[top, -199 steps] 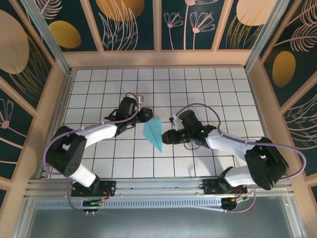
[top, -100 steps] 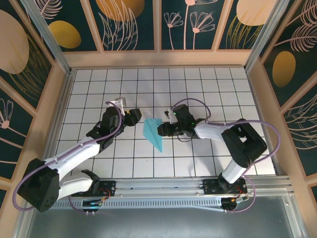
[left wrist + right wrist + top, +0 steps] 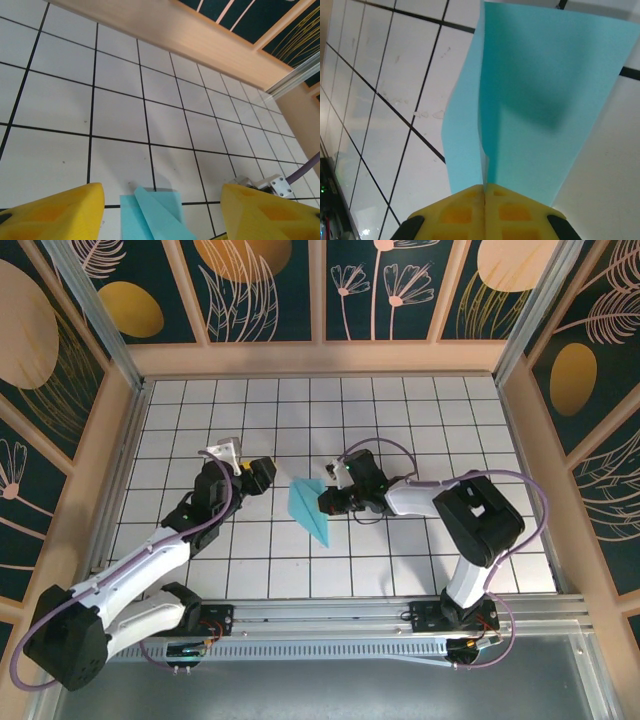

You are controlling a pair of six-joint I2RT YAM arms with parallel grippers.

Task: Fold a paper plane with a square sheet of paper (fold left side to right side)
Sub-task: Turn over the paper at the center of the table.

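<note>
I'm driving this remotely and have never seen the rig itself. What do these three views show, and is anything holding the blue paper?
Two robot arms are bolted at the near edge of a white gridded table. Each ends in a two-finger gripper with yellow fingers. The wide view comes from a camera above and behind the arms, so their bases sit at the bottom. The other two views come from cameras on the wrists, looking along each arm's own fingers. On the table lies a folded blue paper plane, its point toward the bases. The right gripper is shut. A raised fold of the plane runs into the seam between its fingers, so it seems to pinch the paper. The left gripper is open and holds nothing.
</note>
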